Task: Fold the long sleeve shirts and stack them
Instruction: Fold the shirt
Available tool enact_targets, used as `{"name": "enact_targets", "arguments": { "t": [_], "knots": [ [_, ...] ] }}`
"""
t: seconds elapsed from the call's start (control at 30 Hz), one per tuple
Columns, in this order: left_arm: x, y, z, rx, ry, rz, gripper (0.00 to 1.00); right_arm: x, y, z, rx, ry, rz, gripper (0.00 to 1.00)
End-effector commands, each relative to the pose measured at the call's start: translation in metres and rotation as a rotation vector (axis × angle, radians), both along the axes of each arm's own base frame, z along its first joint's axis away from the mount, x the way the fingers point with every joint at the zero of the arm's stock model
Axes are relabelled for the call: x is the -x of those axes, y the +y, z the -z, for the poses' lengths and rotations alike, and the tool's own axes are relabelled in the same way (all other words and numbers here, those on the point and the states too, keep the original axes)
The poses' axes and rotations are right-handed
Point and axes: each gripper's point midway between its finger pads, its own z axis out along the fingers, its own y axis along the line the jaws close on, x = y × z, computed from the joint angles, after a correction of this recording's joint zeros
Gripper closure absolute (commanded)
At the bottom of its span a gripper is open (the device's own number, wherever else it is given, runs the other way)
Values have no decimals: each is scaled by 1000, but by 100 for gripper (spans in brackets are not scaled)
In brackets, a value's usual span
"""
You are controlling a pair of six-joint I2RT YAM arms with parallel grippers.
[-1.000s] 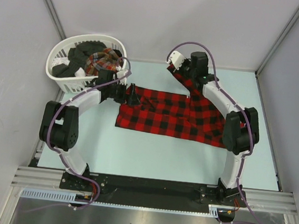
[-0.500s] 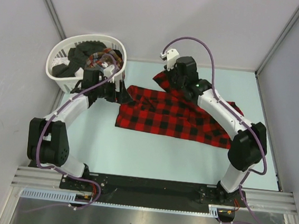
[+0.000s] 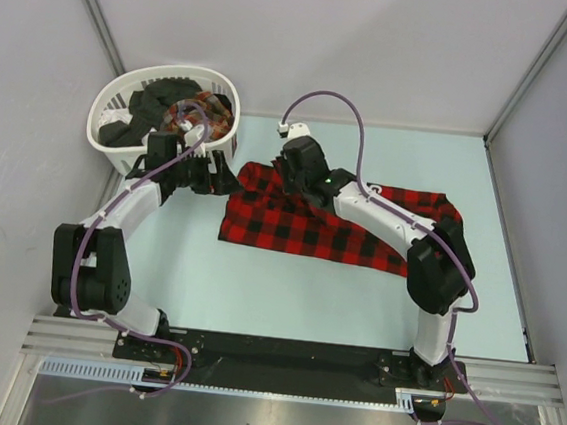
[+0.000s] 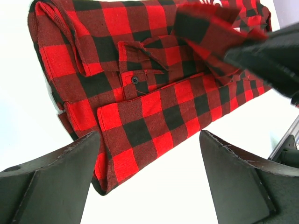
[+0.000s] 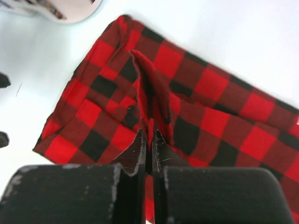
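A red-and-black checked long sleeve shirt [image 3: 347,229] lies spread across the middle of the table. My right gripper [image 3: 289,181] hangs over its left half, shut on a raised fold of the cloth [image 5: 145,88] that stands up as a ridge. Its own view shows the right gripper [image 5: 149,133] pinching that fold tight. My left gripper [image 3: 228,179] hovers open just off the shirt's left edge, and the shirt [image 4: 154,107] fills the space ahead of the wide-apart left gripper [image 4: 149,135], which holds nothing. A finer plaid shirt [image 3: 205,113] lies in the basket.
A white slatted basket [image 3: 102,115] with dark clothes stands at the back left, close behind my left gripper. Its wall [image 5: 70,9] shows in the right wrist view. Grey walls close in the table at the back and both sides.
My right arm has swung left from the back of the table, carrying the pinched cloth over the shirt's body. My left gripper has drawn back a little toward the basket, still open.
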Motion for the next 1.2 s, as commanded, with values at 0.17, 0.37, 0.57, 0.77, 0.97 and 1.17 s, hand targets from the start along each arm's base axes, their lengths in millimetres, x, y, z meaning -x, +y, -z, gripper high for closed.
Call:
{"name": "enact_targets", "arguments": {
  "t": [0.17, 0.37, 0.57, 0.77, 0.97, 1.17],
  "knots": [
    [-7, 6, 6, -24, -12, -14, 5, 1, 29, 18, -52, -2, -121, 63],
    [4, 4, 5, -156, -182, 245, 8, 42, -4, 15, 61, 187, -444, 29],
    [48, 8, 43, -440, -230, 629, 14, 73, -167, 13, 71, 348, -303, 23],
    [95, -12, 94, -748, -366, 981, 21, 138, -326, 69, 204, 572, -24, 39],
    [83, -24, 115, -894, -465, 1045, 26, 159, -393, 99, 255, 645, 135, 46],
    [67, -17, 139, -1045, -454, 1070, 26, 160, -412, 154, 354, 743, 155, 48]
  ]
}}
